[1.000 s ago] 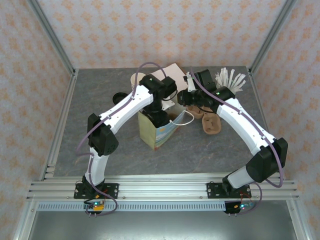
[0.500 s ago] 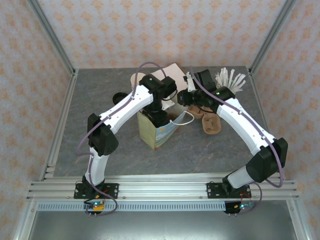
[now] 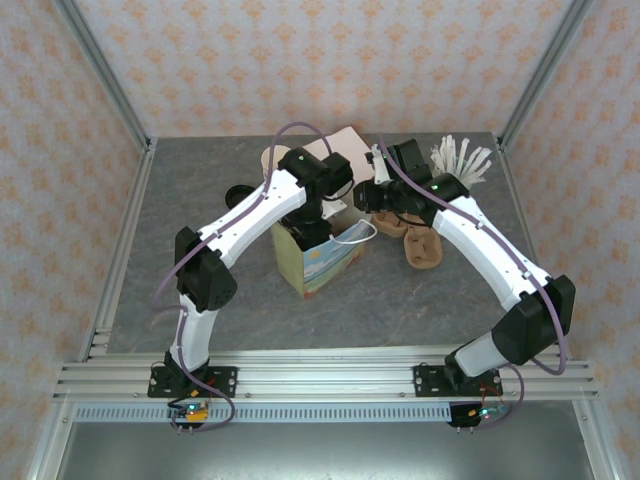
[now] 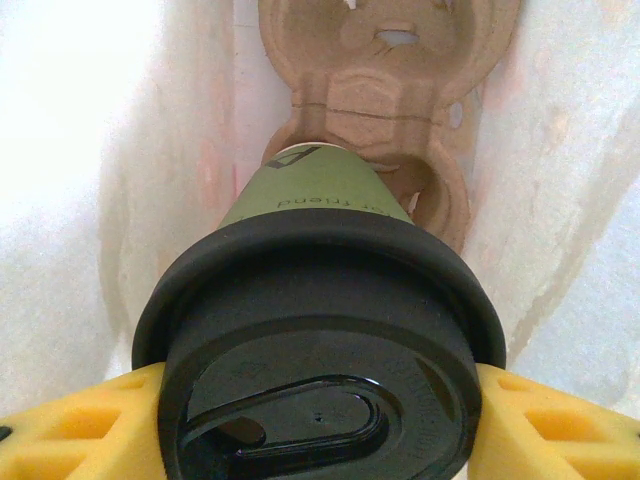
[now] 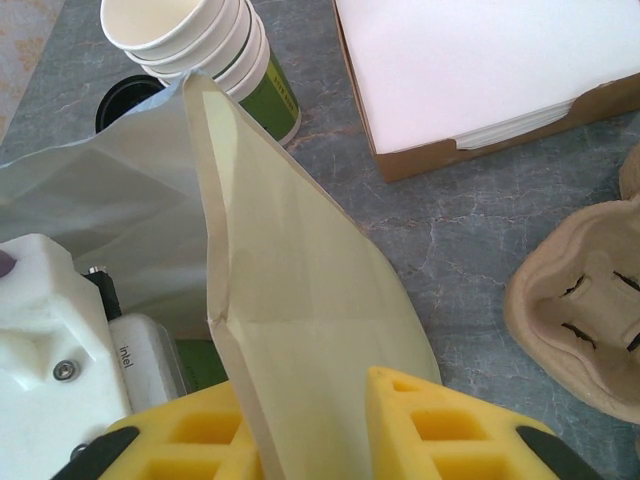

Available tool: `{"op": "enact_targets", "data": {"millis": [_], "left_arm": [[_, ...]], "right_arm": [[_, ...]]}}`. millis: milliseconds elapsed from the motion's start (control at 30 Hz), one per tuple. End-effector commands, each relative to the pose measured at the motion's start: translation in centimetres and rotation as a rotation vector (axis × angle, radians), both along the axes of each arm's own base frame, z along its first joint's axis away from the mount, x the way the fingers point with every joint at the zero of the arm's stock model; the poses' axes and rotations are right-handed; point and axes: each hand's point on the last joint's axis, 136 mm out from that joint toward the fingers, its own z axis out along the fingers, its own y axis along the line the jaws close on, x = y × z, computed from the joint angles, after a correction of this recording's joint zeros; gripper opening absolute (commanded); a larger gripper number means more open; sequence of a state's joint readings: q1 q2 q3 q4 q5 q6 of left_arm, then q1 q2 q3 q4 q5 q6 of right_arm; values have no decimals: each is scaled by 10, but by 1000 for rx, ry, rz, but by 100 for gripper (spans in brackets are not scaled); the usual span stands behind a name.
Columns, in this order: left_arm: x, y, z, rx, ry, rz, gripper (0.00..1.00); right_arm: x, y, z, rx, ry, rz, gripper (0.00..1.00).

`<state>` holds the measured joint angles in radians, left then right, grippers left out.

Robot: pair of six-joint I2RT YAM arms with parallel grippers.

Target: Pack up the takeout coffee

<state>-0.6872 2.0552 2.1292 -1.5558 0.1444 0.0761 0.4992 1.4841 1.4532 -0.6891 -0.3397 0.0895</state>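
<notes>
The takeout coffee (image 4: 320, 300), a green paper cup with a black lid, hangs inside the paper bag (image 3: 325, 268), whose white inner walls (image 4: 80, 150) surround it. My left gripper (image 4: 318, 420) is shut on the cup just under the lid, a yellow finger (image 4: 80, 430) on each side. Below the cup a pulp cup carrier (image 4: 390, 70) lies on the bag's floor. In the top view the left gripper (image 3: 318, 228) reaches down into the bag's mouth. My right gripper (image 5: 310, 420) is part open around the bag's upper edge (image 5: 290, 290), at the bag's far right corner (image 3: 362, 200).
A stack of lidless cups (image 3: 272, 160) (image 5: 190, 35) and a loose black lid (image 3: 238, 196) (image 5: 125, 100) sit behind the bag. A napkin box (image 3: 335, 140) (image 5: 470, 70), white stirrers (image 3: 460, 158) and another pulp carrier (image 3: 422, 248) (image 5: 580, 310) lie to the right.
The bag's mouth has shifted slightly and drawn in a little narrower. The left gripper sits at the same height in the bag. The right arm has barely moved.
</notes>
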Motion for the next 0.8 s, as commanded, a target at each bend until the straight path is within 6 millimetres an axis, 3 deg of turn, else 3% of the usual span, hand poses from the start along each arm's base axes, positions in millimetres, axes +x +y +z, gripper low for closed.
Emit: {"op": "enact_targets", "data": {"millis": [0,200,767], "left_arm": [[-2,2,-7,7,25,-2,29],[-6,-2,-26,1,82,-18,29],[0,-2,-41,-8,94,-10,29]], "right_arm": [[3,1,4,-7,-9,-12,27],[2,0,4,-11,-9,-13,27],[2,0,6,-12,-13,-12,30]]}}
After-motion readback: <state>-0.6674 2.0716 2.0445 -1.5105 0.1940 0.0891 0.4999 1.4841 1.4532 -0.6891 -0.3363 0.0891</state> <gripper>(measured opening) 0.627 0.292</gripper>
